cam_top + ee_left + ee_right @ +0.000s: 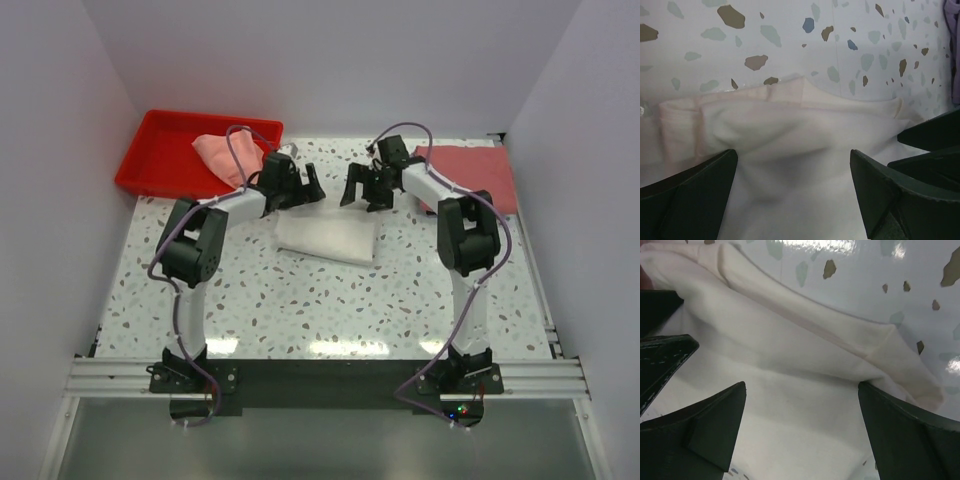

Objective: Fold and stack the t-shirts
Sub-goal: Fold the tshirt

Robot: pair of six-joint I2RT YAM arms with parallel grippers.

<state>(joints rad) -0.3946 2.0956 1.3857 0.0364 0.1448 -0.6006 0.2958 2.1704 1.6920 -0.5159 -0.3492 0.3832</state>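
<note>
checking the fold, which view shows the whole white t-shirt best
The top external view: the folded white t-shirt lies whole on the table. The left wrist view shows only a folded edge close up; the right wrist view, one corner.

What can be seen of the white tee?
The white tee is soft cream-white knit, folded into a compact, slightly puffy rectangle with layered edges and a seamed hem showing. No print is visible. It lies on the table, its far edge beneath the open left gripper and right gripper. Contact is unclear.
</note>
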